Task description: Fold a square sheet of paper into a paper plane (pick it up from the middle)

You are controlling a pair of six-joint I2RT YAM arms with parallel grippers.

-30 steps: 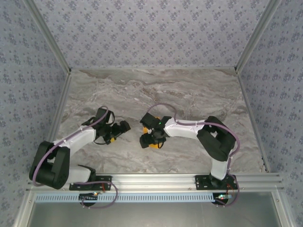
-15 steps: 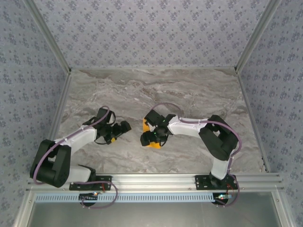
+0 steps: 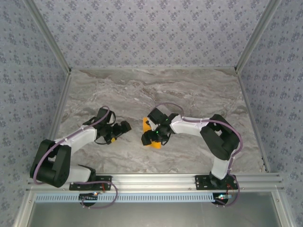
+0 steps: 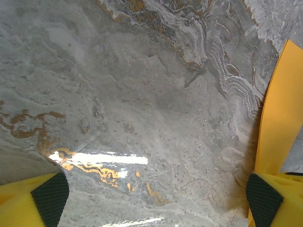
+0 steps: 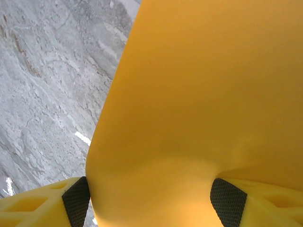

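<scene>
Orange paper, thin, bright and unmarked (image 3: 146,125), sits just left of centre in the overhead frame, caught in the right claw (image 3: 150,138) above the grey marble-patterned bench (image 3: 189,90). A second ago only a small patch of orange showed under that claw. Since then the right wrist has turned and edged toward the upper right, and a flap of paper now stands clear on the claw's upper side, with another bit poking out below it.

In the right wrist view the paper (image 5: 203,94) covers most of the frame and bows out between the two dark pads (image 5: 75,201), so the right claw (image 5: 151,203) looks clamped on it and is buckling it rather than pinching it flat.

The left claw (image 3: 119,132) has not shifted and rests close to the paper's left. Its jaws are apart with nothing between them (image 4: 156,203), and a narrow pointed strip of the paper (image 4: 279,118) runs down the right edge of its view.

I judge that the paper is being swung round toward the idle left claw, probably for a handover or a fold. How many creases it carries cannot be told.
</scene>
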